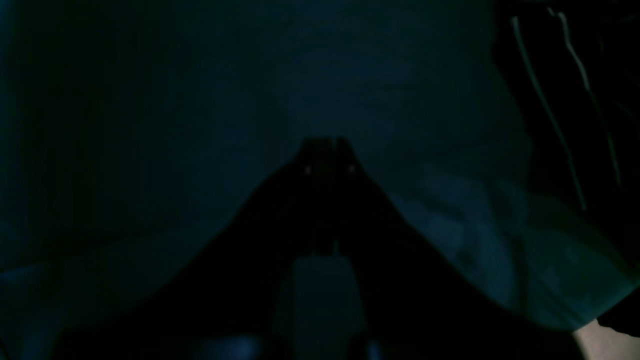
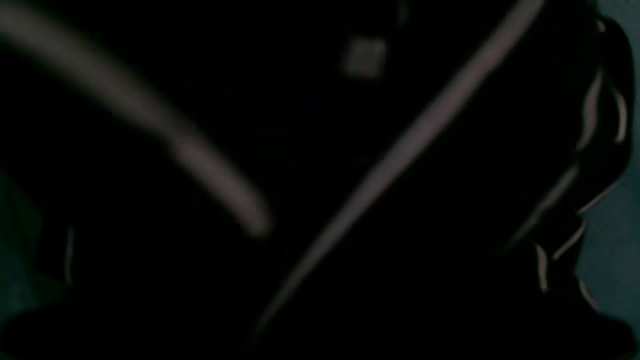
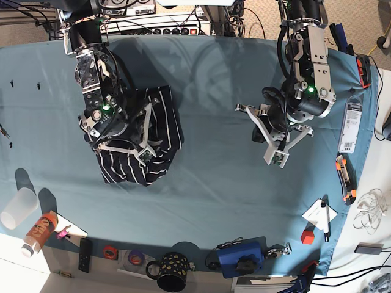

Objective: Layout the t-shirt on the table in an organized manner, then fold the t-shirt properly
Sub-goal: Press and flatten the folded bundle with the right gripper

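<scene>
The dark t-shirt (image 3: 160, 122) with thin white stripes lies crumpled in a heap on the left half of the teal table (image 3: 208, 183). My right gripper (image 3: 145, 152) is on the heap, its white fingers a little apart at the tips in the fabric. The right wrist view is dark and filled with blurred striped cloth (image 2: 410, 145); the gripper does not show there. My left gripper (image 3: 277, 160) is shut and empty over bare table, well to the right of the shirt. In the left wrist view its closed tips (image 1: 325, 145) point at the table, with a shirt edge (image 1: 560, 110) at top right.
Along the table's near edge are a clear cup (image 3: 15, 207), an orange can (image 3: 36, 232), a black mug (image 3: 174, 271) and a blue device (image 3: 241, 256). At the right edge are a red cube (image 3: 307, 236), an orange-handled tool (image 3: 345, 177) and a packaged item (image 3: 351, 125).
</scene>
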